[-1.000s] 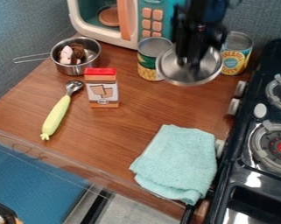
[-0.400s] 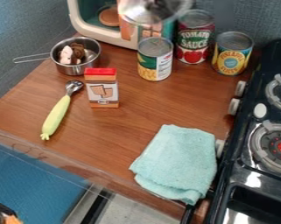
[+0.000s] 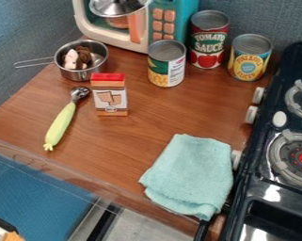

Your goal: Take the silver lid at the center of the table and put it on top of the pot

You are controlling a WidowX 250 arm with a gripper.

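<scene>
So, the silver lid [image 3: 118, 6] was off the pot [image 3: 82, 74], up at the microwave [image 3: 112, 37] window and apart from the tabletop [image 3: 147, 127]. Couldn't tell the gripper's state, spread or pinching. Step in hand, my read: carry the lid over and seat it.

Doing it well meant bringing it left and toward the near edge, centering it above the rim while still high, leveling it, then lowering straight down. Release only after even rim contact; a tilted lid could have slid off or tipped the pot. Toy food [image 3: 72, 59] inside might have propped one side up.

Edges: pot sat near the tabletop's far left corner, wire handle [image 3: 35, 62] out past the left edge, microwave just beside. Box [image 3: 109, 96] and scoop [image 3: 60, 124] stood on the near side, so a low approach there risked a knock. Green-yellow can [image 3: 161, 70] was off right. Coming down from above looked roomiest.
</scene>
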